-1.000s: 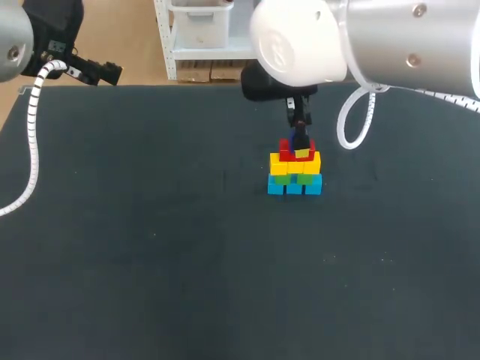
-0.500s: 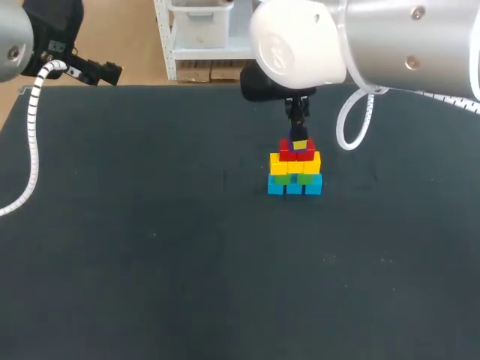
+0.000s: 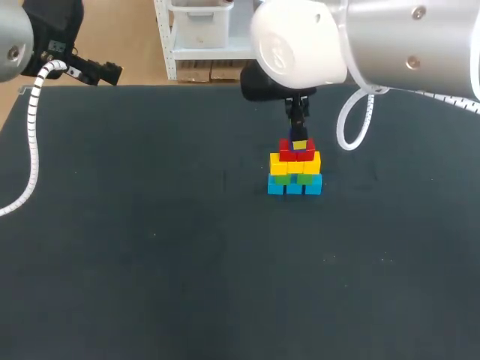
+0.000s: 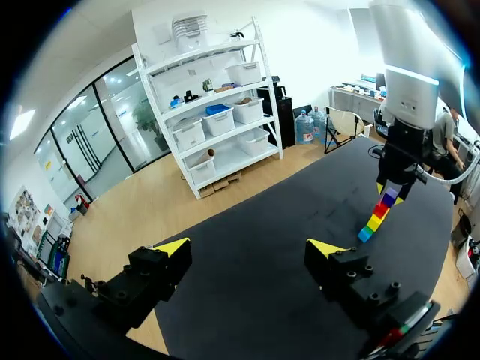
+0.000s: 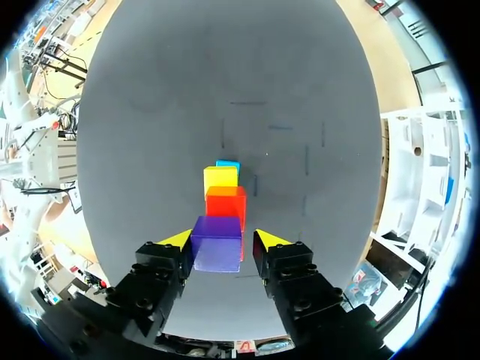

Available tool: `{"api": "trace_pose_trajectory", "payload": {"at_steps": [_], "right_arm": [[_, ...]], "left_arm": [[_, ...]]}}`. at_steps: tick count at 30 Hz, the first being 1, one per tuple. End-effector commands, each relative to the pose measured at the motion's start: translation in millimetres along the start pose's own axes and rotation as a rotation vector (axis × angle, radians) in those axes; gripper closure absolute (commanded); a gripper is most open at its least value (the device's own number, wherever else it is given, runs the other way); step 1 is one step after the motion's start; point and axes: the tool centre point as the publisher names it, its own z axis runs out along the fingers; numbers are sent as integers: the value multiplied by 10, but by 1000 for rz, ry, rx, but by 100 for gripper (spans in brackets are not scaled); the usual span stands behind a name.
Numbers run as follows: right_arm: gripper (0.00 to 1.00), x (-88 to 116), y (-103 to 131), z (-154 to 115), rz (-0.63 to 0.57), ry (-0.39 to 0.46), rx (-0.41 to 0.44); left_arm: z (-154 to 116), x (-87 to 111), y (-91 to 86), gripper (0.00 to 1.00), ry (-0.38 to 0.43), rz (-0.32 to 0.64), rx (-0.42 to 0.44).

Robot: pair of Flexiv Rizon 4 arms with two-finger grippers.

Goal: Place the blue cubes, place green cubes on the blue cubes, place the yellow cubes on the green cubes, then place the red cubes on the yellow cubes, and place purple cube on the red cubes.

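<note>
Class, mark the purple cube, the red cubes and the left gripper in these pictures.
purple cube (image 5: 217, 241): right wrist view, on its top face.
red cubes (image 3: 287, 155): head view, on the front of the left one.
left gripper (image 4: 248, 247): left wrist view, midway between its yellow tips.

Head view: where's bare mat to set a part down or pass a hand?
Bare mat all along the near edge and across the whole left half, up to the left arm at the far corner. Crowded only at the cube stack, with the right arm directly over it.
</note>
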Motion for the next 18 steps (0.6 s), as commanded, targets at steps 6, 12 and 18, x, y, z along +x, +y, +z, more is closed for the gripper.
{"api": "trace_pose_trajectory", "payload": {"at_steps": [6,12,18], "right_arm": [[0,22,21,-36,4,-15,-2],[0,159,-10,-207,51,-58,37],[0,363,-94,-344,126,-107,85]], "left_arm": [[10,1,10,0,-3,0,3],[10,1,10,0,-3,0,3],[10,1,10,0,-3,0,3]]}}
